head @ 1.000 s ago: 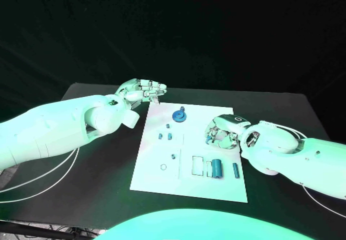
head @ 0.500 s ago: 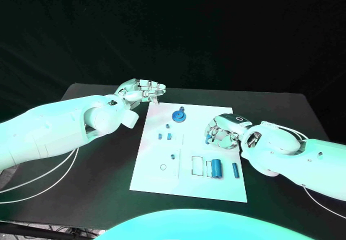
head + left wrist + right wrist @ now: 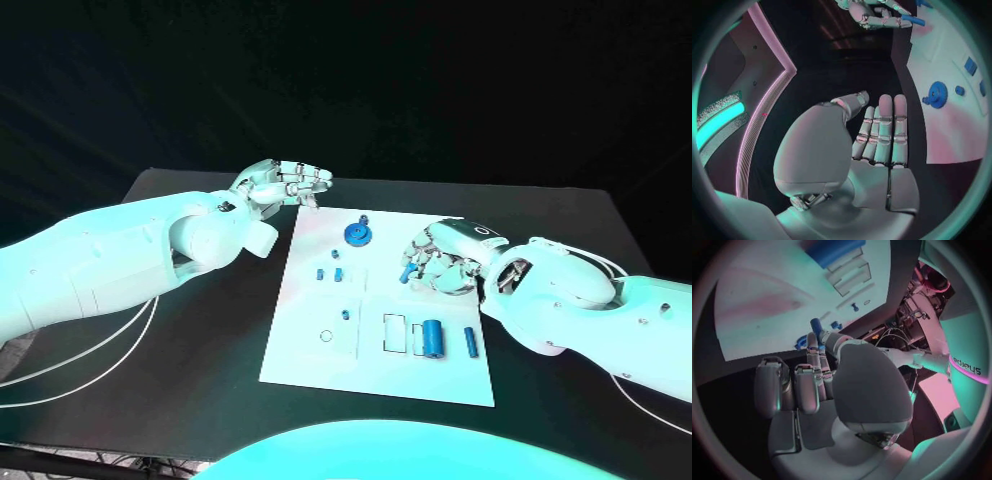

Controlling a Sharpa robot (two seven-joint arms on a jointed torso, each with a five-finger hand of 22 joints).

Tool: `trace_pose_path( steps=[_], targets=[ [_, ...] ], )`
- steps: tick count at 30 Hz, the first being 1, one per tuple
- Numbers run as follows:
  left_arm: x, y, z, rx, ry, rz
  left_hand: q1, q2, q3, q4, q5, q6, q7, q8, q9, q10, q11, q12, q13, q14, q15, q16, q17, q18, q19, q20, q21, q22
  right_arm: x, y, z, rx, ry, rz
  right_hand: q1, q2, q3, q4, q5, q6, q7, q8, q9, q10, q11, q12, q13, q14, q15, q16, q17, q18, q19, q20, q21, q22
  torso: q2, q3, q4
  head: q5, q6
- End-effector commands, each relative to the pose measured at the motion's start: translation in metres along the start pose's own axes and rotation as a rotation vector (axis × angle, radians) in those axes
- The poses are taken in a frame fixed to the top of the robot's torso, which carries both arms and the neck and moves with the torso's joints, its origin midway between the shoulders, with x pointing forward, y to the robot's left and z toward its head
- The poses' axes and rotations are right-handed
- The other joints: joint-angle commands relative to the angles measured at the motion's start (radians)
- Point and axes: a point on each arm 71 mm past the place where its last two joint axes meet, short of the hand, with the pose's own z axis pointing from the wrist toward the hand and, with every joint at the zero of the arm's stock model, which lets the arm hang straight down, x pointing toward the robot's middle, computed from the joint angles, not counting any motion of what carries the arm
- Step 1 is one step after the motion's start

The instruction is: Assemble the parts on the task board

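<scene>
The white task board [image 3: 378, 360] lies mid-table. On it are a blue gear [image 3: 358, 233], two small blue pieces [image 3: 338, 272] side by side below it, and a thick blue cylinder [image 3: 434, 337] next to a slim blue pin [image 3: 470, 340] near the front. My right hand [image 3: 440, 262] hovers over the board's right side, just right of the small pieces, and pinches a short blue peg [image 3: 816, 326] at its fingertips. The left wrist view shows that peg [image 3: 912, 20] too. My left hand [image 3: 283, 180] is off the board's far left corner, fingers [image 3: 882, 130] extended side by side, holding nothing.
A small ring outline [image 3: 327, 334] and rectangular slots [image 3: 395, 332] mark the board's front half. Bare black table [image 3: 202, 340] surrounds the board on both sides. My white forearms cross the table's left and right parts.
My right hand has drifted slightly up and left toward the gear, still holding the peg. The left hand has stayed where it was.
</scene>
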Motion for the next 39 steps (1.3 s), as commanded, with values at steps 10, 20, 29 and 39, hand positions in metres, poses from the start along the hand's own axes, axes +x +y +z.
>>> trace_pose_path(
  steps=[10,20,29,39],
  targets=[
    [0.003,0.0,0.004,0.006,0.018,-0.008,-0.006,-0.001,0.002,-0.008,0.006,-0.008,0.025,-0.004,0.0,-0.008,-0.001,0.0,-0.001,-0.002,0.003,-0.004,-0.001,0.015,-0.007,0.002,0.0,0.0,0.015,0.068,0.011,-0.192,-0.01,0.039,-0.014,0.0,0.008,-0.003,0.0,-0.001,-0.002,0.038,0.061,0.009,0.0,-0.007,-0.001,0.047,-0.004,0.002,-0.004,-0.007,0.059,-0.004,0.001,0.166,0.0,-0.0005,0.0012,0.015,-0.002],
    [0.007,0.0,0.006,0.004,0.029,-0.011,-0.005,-0.001,0.002,-0.009,0.006,-0.008,0.025,-0.004,0.0,-0.008,-0.001,0.0,-0.001,-0.002,0.003,-0.004,-0.001,0.015,-0.007,0.002,0.0,0.0,0.048,0.092,0.024,-0.255,0.037,0.054,-0.017,-0.001,0.018,-0.014,0.007,-0.004,-0.001,0.041,0.066,0.008,0.0,-0.01,-0.001,0.046,-0.004,0.001,-0.007,-0.006,0.058,-0.004,-0.003,0.164,0.002,-0.0021,0.0034,0.035,-0.007],
    [0.008,0.0,0.006,0.003,0.03,-0.011,-0.005,-0.001,0.002,-0.009,0.006,-0.008,0.025,-0.004,0.0,-0.008,-0.001,0.0,-0.001,-0.002,0.003,-0.004,-0.001,0.015,-0.007,0.002,0.0,0.0,0.07,0.095,0.027,-0.255,0.084,0.055,-0.02,-0.002,0.021,-0.018,0.01,-0.006,0.0,0.042,0.068,0.008,0.001,-0.011,-0.001,0.045,-0.004,0.0,-0.01,-0.005,0.057,-0.004,-0.006,0.163,0.003,0.0004,0.0025,0.046,-0.013],
    [0.009,0.0,0.006,0.002,0.034,-0.012,-0.005,-0.001,0.002,-0.009,0.006,-0.008,0.025,-0.004,0.0,-0.008,-0.001,0.0,-0.001,-0.002,0.003,-0.004,-0.001,0.015,-0.007,0.002,0.0,0.0,0.081,0.095,0.029,-0.249,0.111,0.043,-0.02,-0.002,0.021,-0.018,0.01,-0.006,0.0,0.042,0.068,0.008,0.001,-0.011,-0.001,0.045,-0.004,0.0,-0.01,-0.005,0.057,-0.004,-0.006,0.163,0.004,0.0002,0.0007,0.052,-0.018]
  ],
)
